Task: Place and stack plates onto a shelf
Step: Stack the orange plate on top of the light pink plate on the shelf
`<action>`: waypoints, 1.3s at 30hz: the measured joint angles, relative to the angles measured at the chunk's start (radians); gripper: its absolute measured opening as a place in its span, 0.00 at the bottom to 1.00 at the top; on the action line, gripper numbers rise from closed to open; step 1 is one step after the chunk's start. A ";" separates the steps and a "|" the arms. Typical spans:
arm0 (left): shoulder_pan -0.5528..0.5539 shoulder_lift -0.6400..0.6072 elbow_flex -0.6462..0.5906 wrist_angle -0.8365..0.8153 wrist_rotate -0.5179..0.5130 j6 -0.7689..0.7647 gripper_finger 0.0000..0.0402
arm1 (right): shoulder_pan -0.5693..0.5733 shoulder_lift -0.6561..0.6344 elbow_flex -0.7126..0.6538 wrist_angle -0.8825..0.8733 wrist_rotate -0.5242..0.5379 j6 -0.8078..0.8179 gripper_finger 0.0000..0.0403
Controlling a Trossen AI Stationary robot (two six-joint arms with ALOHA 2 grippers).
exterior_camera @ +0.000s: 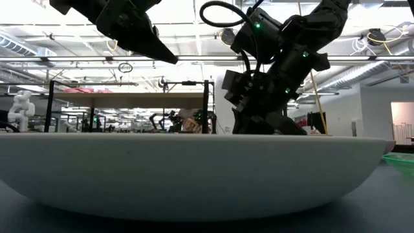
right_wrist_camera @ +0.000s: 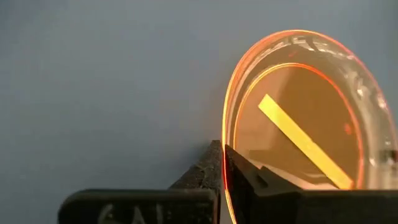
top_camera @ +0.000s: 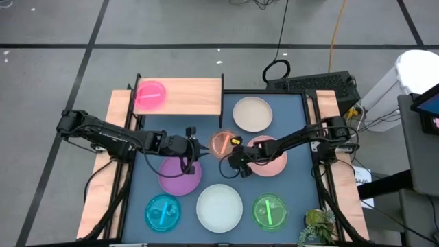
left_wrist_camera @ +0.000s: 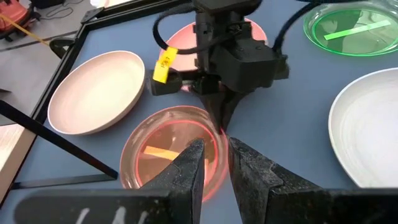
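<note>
gripping orange plate (right_wrist_camera: 298,118) rim: right claw (right_wrist_camera: 222,163) clamped | left claw (left_wrist_camera: 214,163) slightly apart, empty, beside plate

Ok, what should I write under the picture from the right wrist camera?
Right hand pinching the rim of the small see-through orange plate on the blue table.

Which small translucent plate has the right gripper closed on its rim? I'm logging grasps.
The orange plate, mid-table: the right gripper is shut on its rim. Magenta sits on the shelf; cyan and green lie untouched.

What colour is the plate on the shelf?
Magenta plate on the shelf; the high view shows it best.
</note>
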 joint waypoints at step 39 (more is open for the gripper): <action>-0.075 0.155 -0.001 0.238 0.024 0.310 0.54 | 0.102 -0.260 0.003 0.004 0.037 0.032 0.00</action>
